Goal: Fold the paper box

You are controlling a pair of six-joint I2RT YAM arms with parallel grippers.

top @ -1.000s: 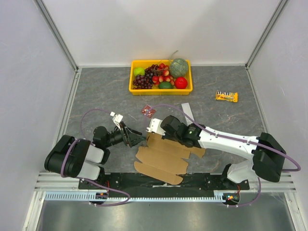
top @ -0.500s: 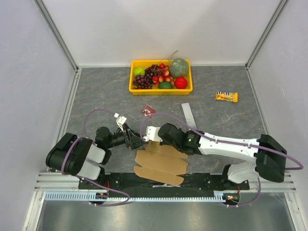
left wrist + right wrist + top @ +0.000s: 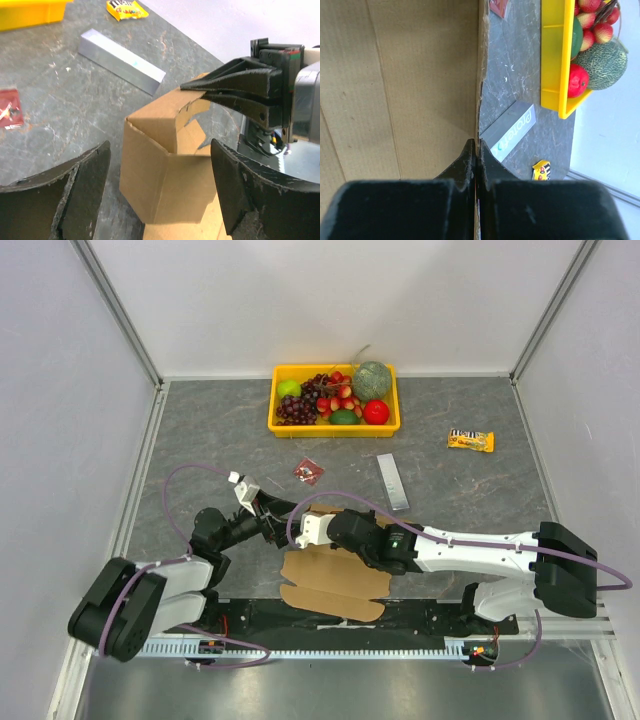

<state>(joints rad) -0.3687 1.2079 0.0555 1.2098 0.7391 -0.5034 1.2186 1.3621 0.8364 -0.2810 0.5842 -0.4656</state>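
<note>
The paper box [image 3: 335, 580] is a brown cardboard die-cut sheet lying near the table's front edge, with one panel raised upright. In the left wrist view the raised part [image 3: 167, 165] stands folded like a corner between my open left fingers. My left gripper [image 3: 282, 527] is open just left of it. My right gripper [image 3: 322, 523] is shut on the top edge of the raised panel [image 3: 400, 85], its closed black fingers [image 3: 235, 92] showing at the upper right of the left wrist view.
A yellow tray [image 3: 334, 426] of fruit stands at the back. A silver bar [image 3: 393, 482], a small red packet [image 3: 308, 472] and a yellow candy pack [image 3: 470, 440] lie on the grey table.
My right gripper has hardly moved and still holds a cardboard panel upright. My left arm has risen a little, keeping its open jaws by the raised part.
</note>
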